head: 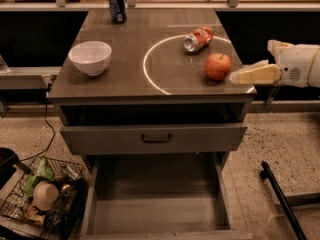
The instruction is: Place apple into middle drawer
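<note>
The red-orange apple (pixel 218 66) sits on the cabinet top near the right edge, inside a white ring. My gripper (pixel 240 75) reaches in from the right at the cabinet's right edge, its pale fingertips just right of the apple and apart from it. The middle drawer (pixel 157 206) is pulled out at the bottom, a wide grey box with a bare floor. Above it is a grey drawer front (pixel 155 138) with a dark bar handle, slightly out.
A crushed red-and-silver can (pixel 198 38) lies behind the apple. A white bowl (pixel 90 57) stands at the left and a blue can (pixel 117 6) at the back. A wire basket (pixel 40 198) of items stands on the floor at left; a dark bar (pixel 281 199) at right.
</note>
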Tool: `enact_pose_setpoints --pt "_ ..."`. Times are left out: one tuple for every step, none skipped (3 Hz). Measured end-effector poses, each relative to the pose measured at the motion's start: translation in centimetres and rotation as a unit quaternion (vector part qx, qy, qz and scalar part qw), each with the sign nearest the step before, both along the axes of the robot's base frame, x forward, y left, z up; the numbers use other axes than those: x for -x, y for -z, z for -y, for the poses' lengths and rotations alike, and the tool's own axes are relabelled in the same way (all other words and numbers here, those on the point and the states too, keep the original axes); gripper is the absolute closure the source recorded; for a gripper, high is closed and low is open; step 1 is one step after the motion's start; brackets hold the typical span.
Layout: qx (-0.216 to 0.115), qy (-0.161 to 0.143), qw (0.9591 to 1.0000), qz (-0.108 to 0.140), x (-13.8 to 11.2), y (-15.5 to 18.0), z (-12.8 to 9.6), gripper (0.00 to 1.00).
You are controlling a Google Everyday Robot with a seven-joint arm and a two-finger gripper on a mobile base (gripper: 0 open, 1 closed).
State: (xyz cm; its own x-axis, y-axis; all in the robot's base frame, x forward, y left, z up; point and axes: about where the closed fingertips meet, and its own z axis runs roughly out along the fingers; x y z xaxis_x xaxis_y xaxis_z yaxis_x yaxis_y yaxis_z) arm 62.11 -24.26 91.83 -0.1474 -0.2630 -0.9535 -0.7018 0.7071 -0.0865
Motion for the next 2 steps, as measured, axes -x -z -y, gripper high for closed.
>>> enact_pose_setpoints --pt "-0.026 -0.01 0.9996 -0.001 -1.8 1.4 -0.4 0.0" --pt "-0.04 -0.029 0.9987 -0.008 -3.5 3.4 -1.5 0.0"
